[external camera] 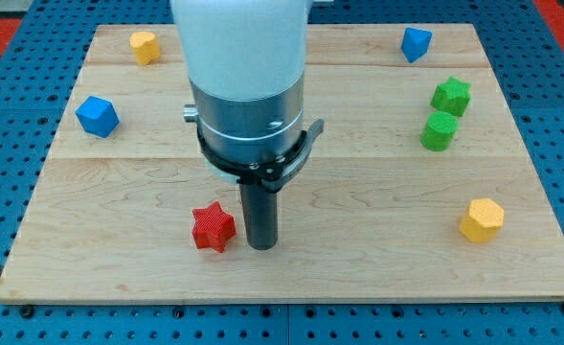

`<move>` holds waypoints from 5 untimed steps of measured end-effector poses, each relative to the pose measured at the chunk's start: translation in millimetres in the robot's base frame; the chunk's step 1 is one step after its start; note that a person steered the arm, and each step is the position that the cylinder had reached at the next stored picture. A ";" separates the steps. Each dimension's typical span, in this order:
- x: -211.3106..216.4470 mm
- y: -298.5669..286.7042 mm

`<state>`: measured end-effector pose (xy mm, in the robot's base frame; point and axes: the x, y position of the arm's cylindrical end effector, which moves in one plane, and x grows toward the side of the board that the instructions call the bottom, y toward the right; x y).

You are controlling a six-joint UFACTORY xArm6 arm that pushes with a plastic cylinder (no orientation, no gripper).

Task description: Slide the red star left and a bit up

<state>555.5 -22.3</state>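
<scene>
The red star (213,228) lies on the wooden board (358,192) near the view's bottom, left of centre. My tip (261,246) is the lower end of the dark rod and stands just to the right of the star, a small gap from its right points or barely touching; I cannot tell which. The arm's white and grey body rises above the rod and hides the board's upper middle.
A yellow block (145,46) sits at the top left and a blue block (97,116) at the left. A blue block (416,44) is at the top right. Two green blocks (451,96) (439,131) stand at the right, with a yellow block (482,220) below them.
</scene>
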 end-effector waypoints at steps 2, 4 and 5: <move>-11.7 2.8; -69.8 3.9; -21.9 50.0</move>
<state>533.6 27.7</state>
